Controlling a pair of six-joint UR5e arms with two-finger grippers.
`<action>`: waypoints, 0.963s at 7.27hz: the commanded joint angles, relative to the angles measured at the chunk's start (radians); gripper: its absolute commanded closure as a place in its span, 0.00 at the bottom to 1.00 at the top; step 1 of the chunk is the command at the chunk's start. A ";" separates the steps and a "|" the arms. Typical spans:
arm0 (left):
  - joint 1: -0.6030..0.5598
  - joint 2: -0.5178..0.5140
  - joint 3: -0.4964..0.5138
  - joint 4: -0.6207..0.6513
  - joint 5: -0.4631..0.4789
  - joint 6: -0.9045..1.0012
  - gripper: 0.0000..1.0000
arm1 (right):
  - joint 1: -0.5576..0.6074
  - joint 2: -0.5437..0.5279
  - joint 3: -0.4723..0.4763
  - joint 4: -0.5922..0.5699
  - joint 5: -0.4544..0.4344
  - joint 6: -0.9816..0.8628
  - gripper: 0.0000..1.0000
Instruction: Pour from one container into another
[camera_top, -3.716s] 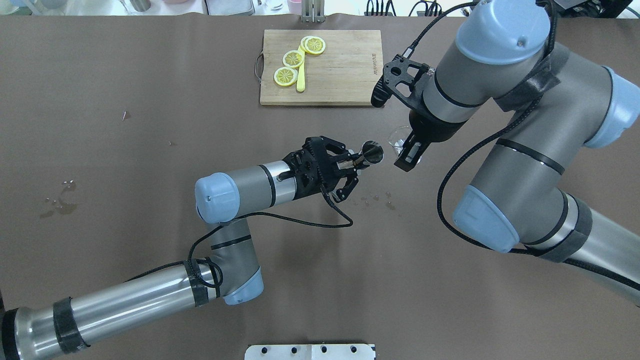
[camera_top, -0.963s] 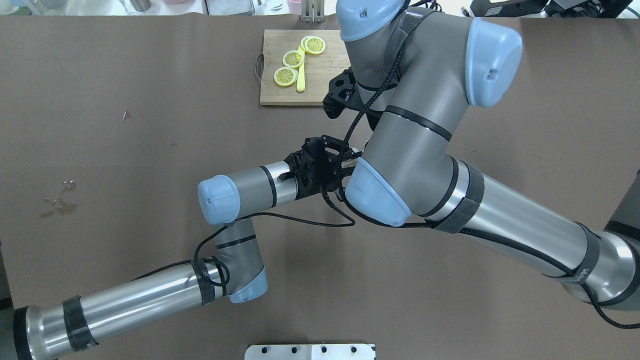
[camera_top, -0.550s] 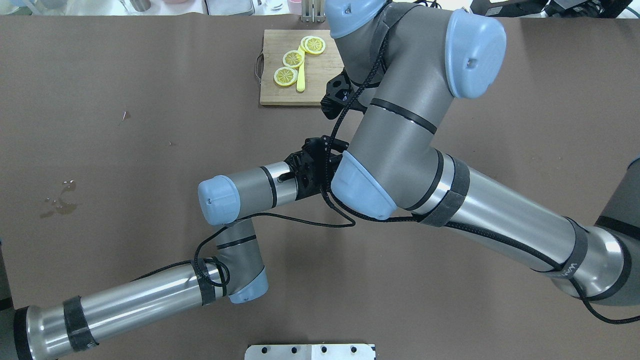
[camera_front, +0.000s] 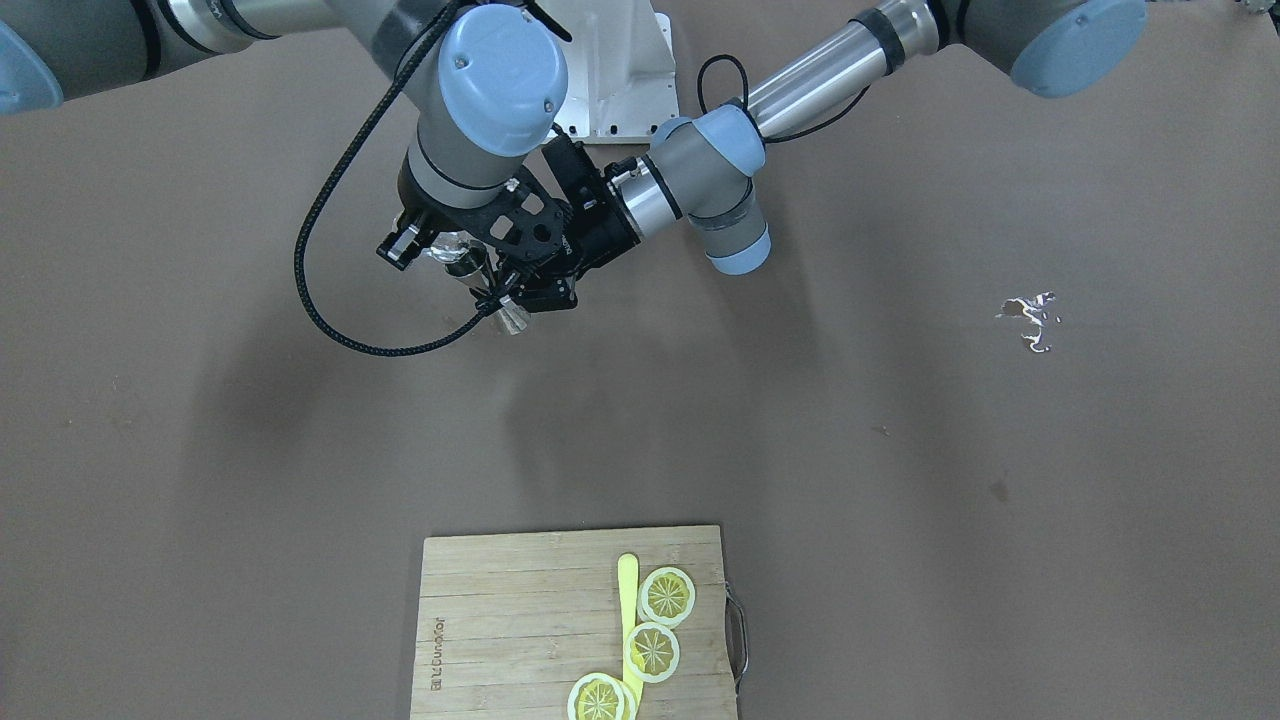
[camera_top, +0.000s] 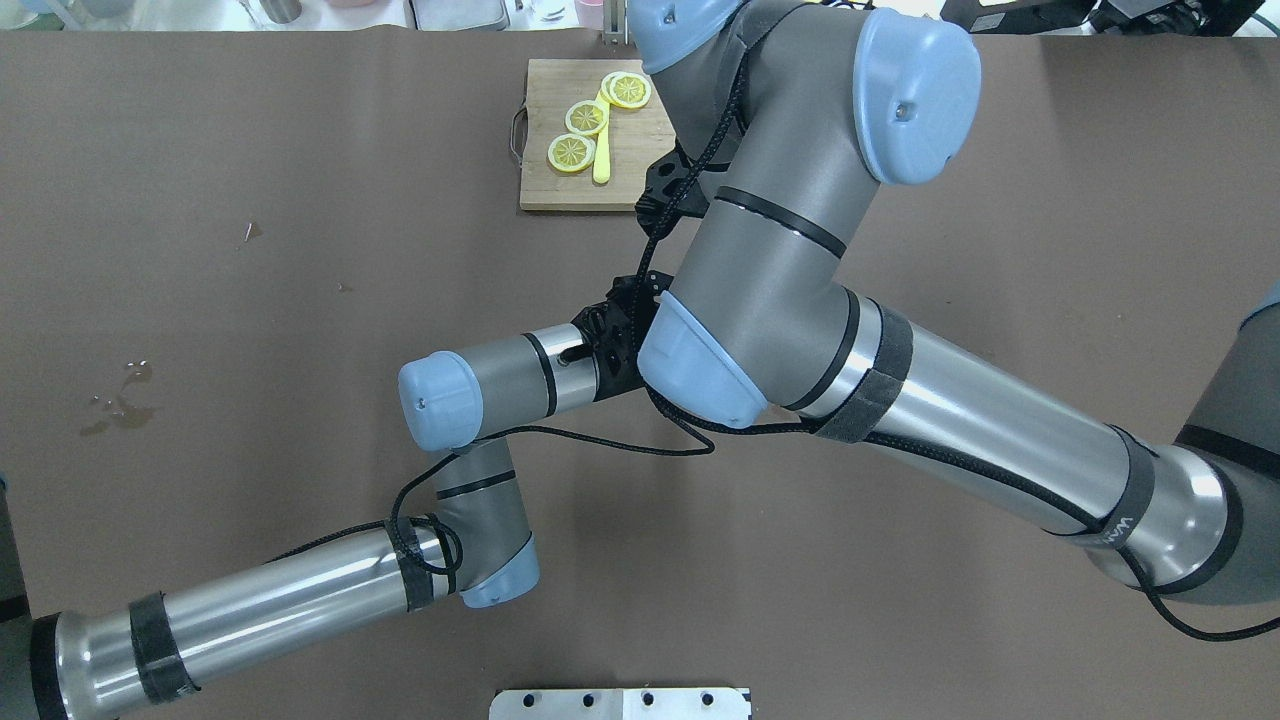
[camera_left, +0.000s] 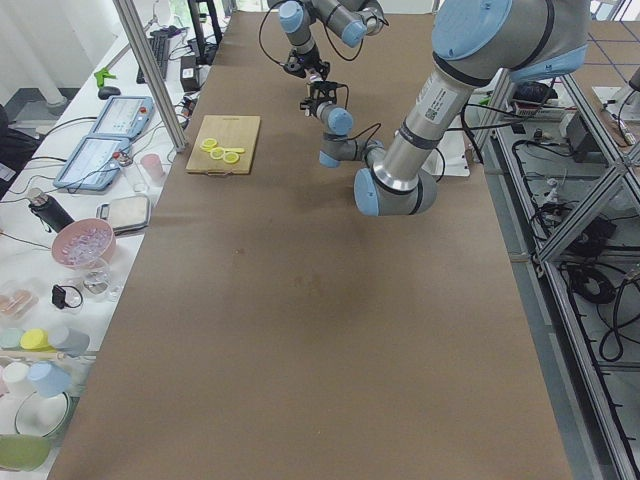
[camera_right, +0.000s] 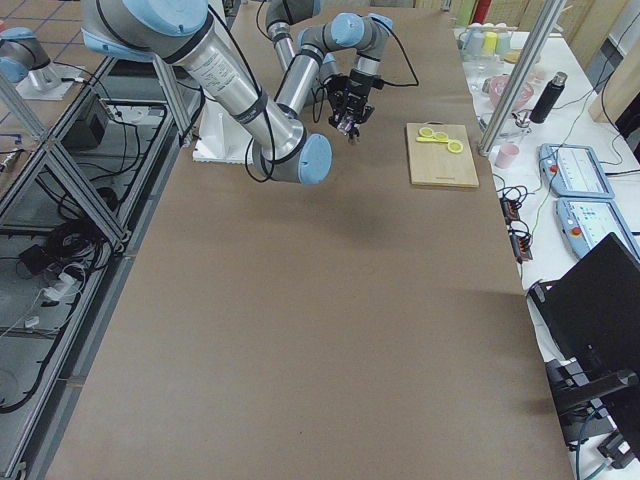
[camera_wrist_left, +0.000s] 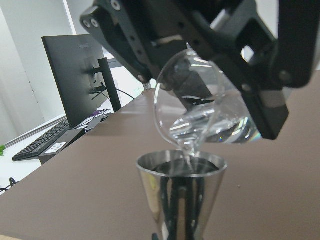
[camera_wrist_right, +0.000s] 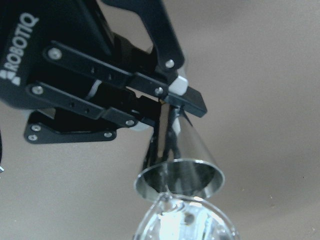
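Observation:
My left gripper (camera_front: 507, 297) is shut on the narrow waist of a steel cone-shaped jigger (camera_wrist_left: 181, 192), which stands upright above the table. A clear glass cup (camera_wrist_left: 200, 107) hangs tilted directly over the jigger's mouth, with my right gripper (camera_front: 428, 243) shut on it. A thin stream of water (camera_wrist_left: 189, 152) runs from the glass lip into the jigger. From the right wrist view, the jigger (camera_wrist_right: 180, 160) sits just below the glass rim (camera_wrist_right: 182, 222). In the overhead view my right arm (camera_top: 770, 250) hides both grippers and both vessels.
A wooden cutting board (camera_top: 545, 185) with lemon slices (camera_top: 585, 118) and a yellow knife (camera_top: 601, 150) lies at the far side of the table. Small water spills (camera_top: 120, 395) mark the brown cover on my left. A metal plate (camera_top: 620, 703) sits at the near edge.
My right arm has swung left across the overhead view, carrying the glass from beside the jigger to over it, and now covers my left gripper. The left arm has barely moved.

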 joint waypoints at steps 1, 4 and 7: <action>0.000 -0.002 0.000 -0.001 0.000 -0.001 1.00 | 0.001 0.023 -0.021 -0.021 -0.008 -0.014 1.00; 0.000 -0.002 0.000 -0.001 0.000 -0.001 1.00 | 0.001 0.022 -0.009 -0.044 -0.009 -0.018 1.00; 0.000 -0.002 0.000 -0.001 0.000 -0.001 1.00 | 0.009 -0.003 0.053 -0.038 -0.009 -0.020 1.00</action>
